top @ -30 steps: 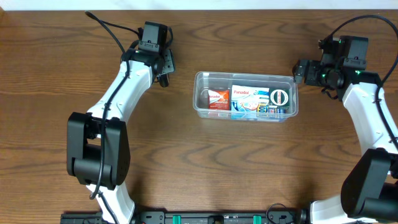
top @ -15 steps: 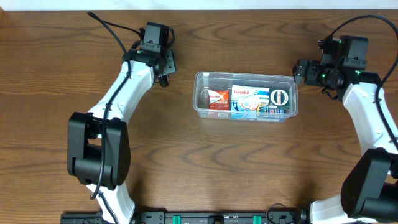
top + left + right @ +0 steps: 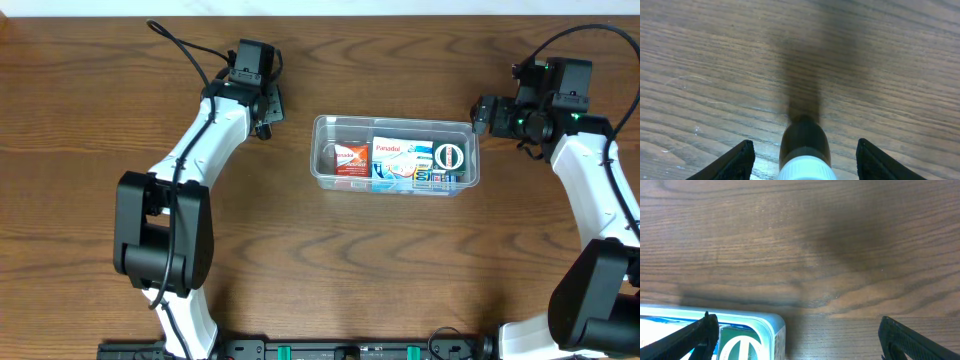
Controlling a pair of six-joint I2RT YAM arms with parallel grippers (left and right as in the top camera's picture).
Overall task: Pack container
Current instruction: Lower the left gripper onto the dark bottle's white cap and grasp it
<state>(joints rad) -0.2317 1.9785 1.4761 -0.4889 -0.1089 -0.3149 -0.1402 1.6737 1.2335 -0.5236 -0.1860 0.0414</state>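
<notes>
Clear rectangular plastic container part-filled; left pincer open astride small brown bottle, likely next; right pincer wide open, idle.

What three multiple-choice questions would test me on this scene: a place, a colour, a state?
1. Where is the clear tub? A. between the left arm and the right arm B. on the floor C. atop an arm
2. The table is: A. white B. brown wood C. green
3. The right fingers are: A. shut on a box B. shut, empty C. apart, empty
A: an arm stands each side of it. B: wood grain shows throughout. C: they stand wide apart, gripping nothing.
</notes>
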